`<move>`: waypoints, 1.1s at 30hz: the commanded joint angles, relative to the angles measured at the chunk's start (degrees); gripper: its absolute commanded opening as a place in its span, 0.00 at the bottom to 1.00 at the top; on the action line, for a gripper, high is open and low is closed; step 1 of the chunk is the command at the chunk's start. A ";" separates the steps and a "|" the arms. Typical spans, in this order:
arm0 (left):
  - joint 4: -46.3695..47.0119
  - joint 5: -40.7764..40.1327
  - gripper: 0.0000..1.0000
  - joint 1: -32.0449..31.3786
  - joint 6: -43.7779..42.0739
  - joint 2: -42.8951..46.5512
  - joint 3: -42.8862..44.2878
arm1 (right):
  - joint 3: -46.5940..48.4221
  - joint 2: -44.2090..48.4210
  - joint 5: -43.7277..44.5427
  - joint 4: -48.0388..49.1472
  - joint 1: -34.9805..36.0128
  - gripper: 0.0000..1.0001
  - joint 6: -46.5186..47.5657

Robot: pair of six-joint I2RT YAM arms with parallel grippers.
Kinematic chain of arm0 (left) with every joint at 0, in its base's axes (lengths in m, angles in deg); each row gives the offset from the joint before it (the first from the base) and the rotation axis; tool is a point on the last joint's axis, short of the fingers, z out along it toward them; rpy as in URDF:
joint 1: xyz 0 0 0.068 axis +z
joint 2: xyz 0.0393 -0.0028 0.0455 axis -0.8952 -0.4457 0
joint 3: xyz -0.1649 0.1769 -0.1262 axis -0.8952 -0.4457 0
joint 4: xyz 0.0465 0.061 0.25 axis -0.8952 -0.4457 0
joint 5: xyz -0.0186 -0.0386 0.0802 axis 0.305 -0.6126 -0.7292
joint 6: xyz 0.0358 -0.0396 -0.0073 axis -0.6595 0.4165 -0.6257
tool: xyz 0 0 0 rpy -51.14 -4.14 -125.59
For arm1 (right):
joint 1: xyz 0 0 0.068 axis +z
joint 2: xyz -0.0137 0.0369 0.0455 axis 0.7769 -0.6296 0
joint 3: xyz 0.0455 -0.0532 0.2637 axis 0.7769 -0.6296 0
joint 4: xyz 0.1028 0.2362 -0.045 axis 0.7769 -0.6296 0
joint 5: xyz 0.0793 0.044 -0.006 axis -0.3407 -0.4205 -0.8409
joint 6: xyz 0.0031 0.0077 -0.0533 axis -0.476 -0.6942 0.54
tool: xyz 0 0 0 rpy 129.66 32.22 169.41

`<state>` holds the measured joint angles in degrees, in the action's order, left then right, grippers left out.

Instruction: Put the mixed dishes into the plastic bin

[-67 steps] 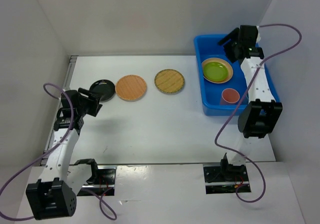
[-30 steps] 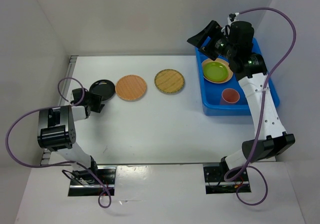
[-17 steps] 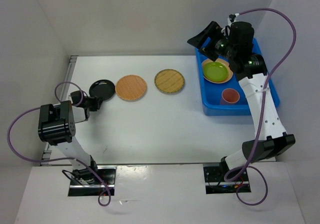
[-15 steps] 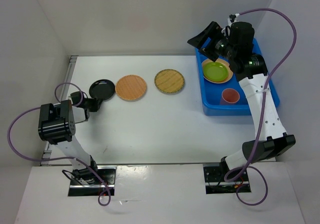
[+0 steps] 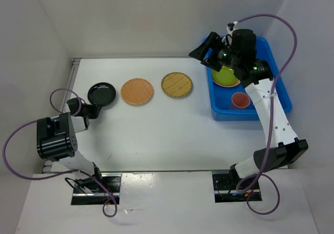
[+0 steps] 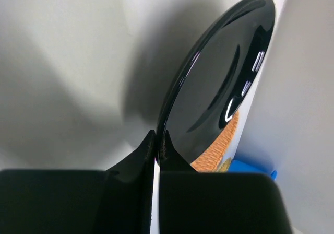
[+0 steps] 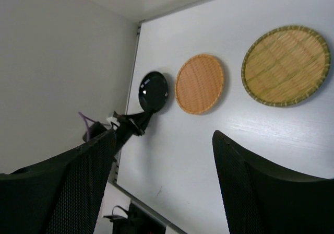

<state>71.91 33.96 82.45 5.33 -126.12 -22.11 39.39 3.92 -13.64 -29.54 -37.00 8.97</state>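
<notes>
My left gripper is shut on the near rim of the black plate, which tilts up off the table at the far left. To its right on the table lie an orange woven plate and a bamboo plate. The blue plastic bin stands at the right and holds a lime green plate and a pink cup. My right gripper hangs open and empty above the bin's left rim.
White walls close in on the left, back and right of the white table. The left arm's purple cable loops by the left wall. The right arm reaches over the bin.
My left gripper closed on the black plate's rim and shifted it left with the plate tilting up. The right gripper swung from over the bin leftward past its left rim.
</notes>
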 commanded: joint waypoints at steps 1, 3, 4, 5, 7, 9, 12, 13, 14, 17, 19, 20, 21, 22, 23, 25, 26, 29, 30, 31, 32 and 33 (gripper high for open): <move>-4.30 -0.59 0.00 1.12 -4.67 9.21 0.99 | -2.85 0.45 -2.71 1.98 2.80 0.80 1.98; -7.65 0.10 0.00 1.12 -6.09 14.12 3.10 | -3.55 -0.42 -3.33 2.69 4.74 0.80 2.51; -9.15 1.15 0.00 1.12 -6.79 15.54 3.11 | -4.08 -1.30 -3.33 2.69 5.53 0.80 3.20; -9.86 2.64 0.00 1.12 -6.80 17.82 3.98 | -4.87 -1.31 -3.33 3.56 6.40 0.80 4.08; -12.49 4.77 0.00 0.34 -7.41 19.77 5.12 | -5.40 -3.06 -3.86 5.75 8.87 0.80 4.61; -14.25 6.25 0.00 -1.59 -7.94 21.62 5.65 | -6.19 -5.60 -4.65 6.90 11.58 0.80 5.14; -14.96 9.59 0.00 -5.10 -7.94 23.37 5.66 | -3.47 -9.56 -4.65 6.91 15.80 0.80 9.17; -14.96 11.78 0.00 -5.90 -7.94 23.38 5.66 | -1.99 -12.18 -4.13 6.30 16.77 0.80 10.14; -14.96 13.28 0.00 -6.52 -8.72 23.99 6.18 | -1.97 -13.43 -3.52 6.29 17.65 0.81 11.81; -17.14 19.87 0.00 -7.05 -12.84 23.38 8.55 | -0.57 -17.12 -3.51 6.82 18.89 0.81 13.05; -19.35 22.77 0.00 -7.57 -15.22 23.38 10.84 | 0.04 -18.79 -4.21 8.48 18.89 0.81 13.05; -19.97 23.83 0.00 -7.58 -15.93 23.38 10.84 | 0.05 -19.32 -5.26 8.49 18.89 0.81 13.05; -19.97 24.97 0.00 -7.58 -15.94 23.38 10.84 | 1.44 -20.02 -5.27 9.10 18.89 0.81 13.05; -19.97 26.29 0.00 -8.10 -15.94 24.16 10.84 | 1.98 -20.73 -5.88 9.10 18.89 0.81 13.05; -20.58 28.47 0.00 -8.11 -16.55 24.17 11.37 | 2.77 -22.56 -5.88 9.10 19.42 0.81 13.75; -22.42 30.07 0.00 -8.72 -17.86 25.66 11.37 | 4.18 -24.59 -6.41 8.31 20.03 0.81 14.37; -23.22 30.86 0.00 -8.72 -19.52 25.66 11.37 | 4.79 -24.60 -6.93 8.31 20.56 0.82 14.37; -24.45 34.28 0.00 -9.25 -20.86 26.37 11.90 | 4.79 -25.74 -8.69 10.16 21.09 0.82 14.37; -24.46 35.08 0.00 -9.25 -21.47 26.98 11.90 | 4.79 -25.74 -8.69 11.03 21.09 0.82 13.85; -25.06 35.61 0.00 -9.86 -22.08 26.98 11.38 | 4.79 -26.53 -9.48 11.04 21.61 0.82 13.84; -25.94 35.62 0.00 -9.86 -22.87 27.59 11.37 | 5.58 -27.40 -9.49 11.04 21.62 0.82 13.84; -26.91 35.62 0.00 -9.86 -22.88 28.47 11.37 | 6.37 -27.41 -10.01 11.04 21.62 0.82 13.84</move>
<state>45.99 65.31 72.87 -14.37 -100.66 -12.82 42.14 -21.92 -21.29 -22.11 -16.20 21.76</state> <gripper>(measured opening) 0.022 0.818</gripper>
